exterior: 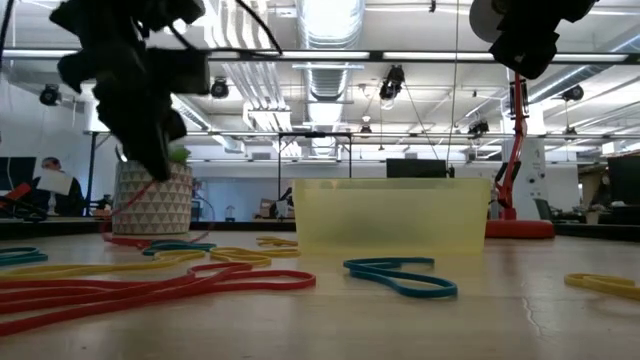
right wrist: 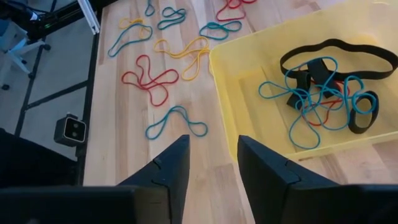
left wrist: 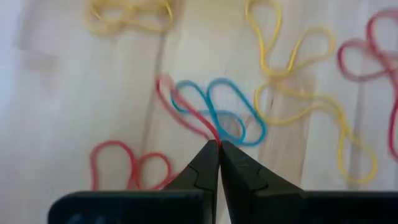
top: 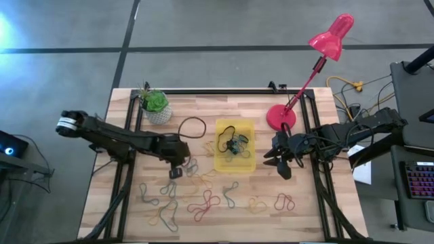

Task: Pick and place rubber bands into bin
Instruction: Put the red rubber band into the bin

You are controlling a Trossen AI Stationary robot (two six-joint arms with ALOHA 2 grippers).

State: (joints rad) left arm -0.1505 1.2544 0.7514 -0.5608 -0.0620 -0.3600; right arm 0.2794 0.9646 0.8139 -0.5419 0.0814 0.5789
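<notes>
Many loose rubber bands [top: 203, 203] in red, yellow, blue and grey lie on the near half of the wooden table. The yellow bin [top: 247, 163] stands at the table's middle and holds several black and blue bands [right wrist: 317, 93]. My left gripper [top: 178, 166] hovers left of the bin, shut at its tips [left wrist: 217, 144] on a red rubber band [left wrist: 186, 112]; a blue band [left wrist: 233, 115] lies right under them. My right gripper [top: 281, 163] hangs open to the right of the bin, with nothing between its fingers [right wrist: 211, 146]. My left gripper pinches a strand of the red rubber band [left wrist: 202, 127] at the very ends of its two fingers, which slant down from the table's left. The band trails down from the tips [exterior: 128, 205] to the table. Whether the blue band is also caught, I cannot tell.
A white pot with a green plant [top: 157, 108] stands at the far left and a red desk lamp [top: 281, 116] at the far right. A dark loop [top: 192, 126] of my left arm's cable hangs between the pot and the bin. Black frame rails run along both table sides.
</notes>
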